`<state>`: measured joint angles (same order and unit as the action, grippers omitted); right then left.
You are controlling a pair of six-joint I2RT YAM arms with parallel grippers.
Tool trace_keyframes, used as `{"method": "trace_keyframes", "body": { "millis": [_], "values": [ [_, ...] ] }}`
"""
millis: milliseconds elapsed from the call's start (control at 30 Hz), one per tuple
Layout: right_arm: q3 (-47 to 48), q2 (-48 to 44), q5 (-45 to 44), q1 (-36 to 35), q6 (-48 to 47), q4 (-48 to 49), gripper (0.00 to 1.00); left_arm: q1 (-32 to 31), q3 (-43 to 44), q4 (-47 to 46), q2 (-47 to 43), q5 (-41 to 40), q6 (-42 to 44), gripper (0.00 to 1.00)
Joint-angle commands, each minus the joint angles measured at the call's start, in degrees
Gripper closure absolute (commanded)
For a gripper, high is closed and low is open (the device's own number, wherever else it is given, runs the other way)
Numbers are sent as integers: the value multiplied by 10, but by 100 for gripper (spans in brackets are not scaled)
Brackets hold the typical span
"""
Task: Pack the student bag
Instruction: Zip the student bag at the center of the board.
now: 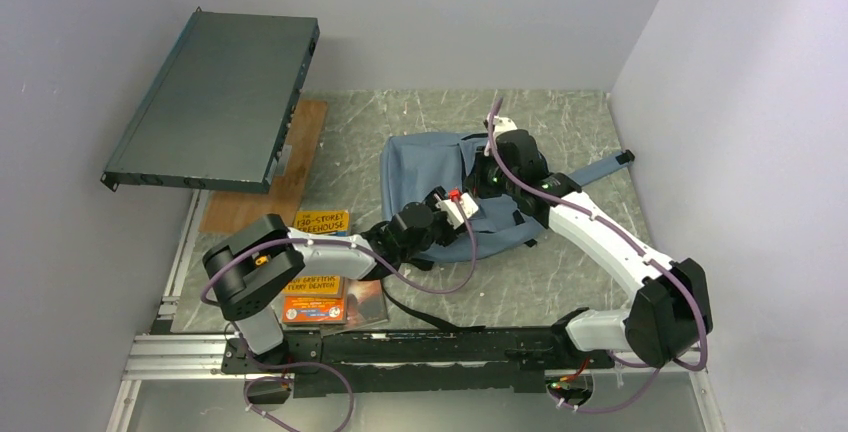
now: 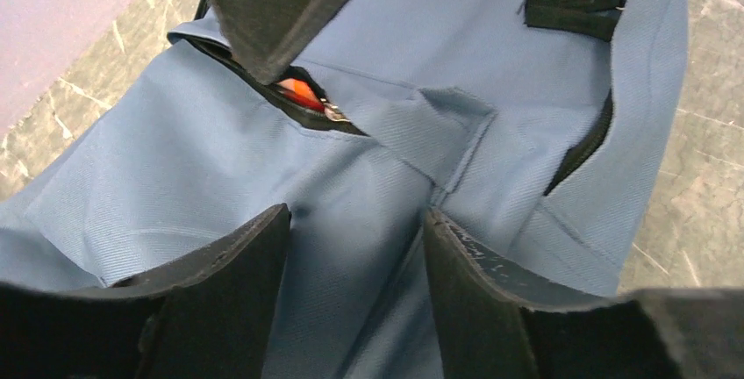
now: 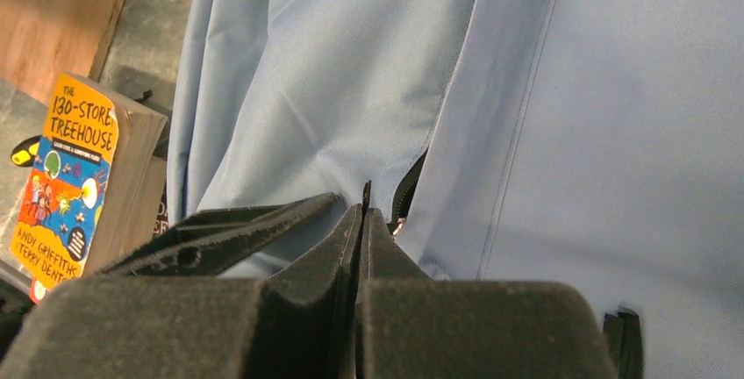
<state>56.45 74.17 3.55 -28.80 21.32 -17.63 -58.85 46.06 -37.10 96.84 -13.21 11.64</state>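
The student bag (image 1: 435, 167) lies flat mid-table, blue-grey, with a strap (image 1: 600, 168) trailing right. My left gripper (image 1: 460, 210) is over its middle. In the left wrist view (image 2: 355, 221) its fingers are closing on a raised fold of the bag's fabric (image 2: 351, 291). My right gripper (image 1: 497, 174) is over the bag's middle. In the right wrist view (image 3: 361, 208) its jaws are shut on a thin black zipper pull (image 3: 366, 193) at the dark zipper line (image 3: 408, 188). The left wrist view shows the zip opening (image 2: 303, 98) with something orange inside.
An orange "130-Storey Treehouse" book (image 1: 320, 222) stands left of the bag, also in the right wrist view (image 3: 75, 177). Another book (image 1: 315, 299) lies near the left arm. A wooden board (image 1: 270, 177) and a leaning dark metal case (image 1: 215, 102) are at the far left. Walls close the back and right.
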Motion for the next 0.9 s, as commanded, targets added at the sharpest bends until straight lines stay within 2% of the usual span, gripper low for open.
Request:
{"method": "trace_keyframes", "body": {
  "millis": [0, 233, 333, 533, 867],
  "values": [
    [47, -5, 16, 2, 33, 16, 100, -12, 24, -45, 13, -21, 25, 45],
    [67, 20, 28, 4, 50, 12, 100, -17, 48, -2, 31, 3, 46, 92],
    [78, 28, 27, 6, 49, 2, 100, -17, 45, 12, 24, 18, 53, 100],
    [137, 79, 24, 32, 46, -18, 100, -23, 18, 3, 5, 38, 78, 100],
    [317, 263, -11, 71, 15, 7, 100, -38, 3, -6, -2, 85, 60, 100]
  ]
}}
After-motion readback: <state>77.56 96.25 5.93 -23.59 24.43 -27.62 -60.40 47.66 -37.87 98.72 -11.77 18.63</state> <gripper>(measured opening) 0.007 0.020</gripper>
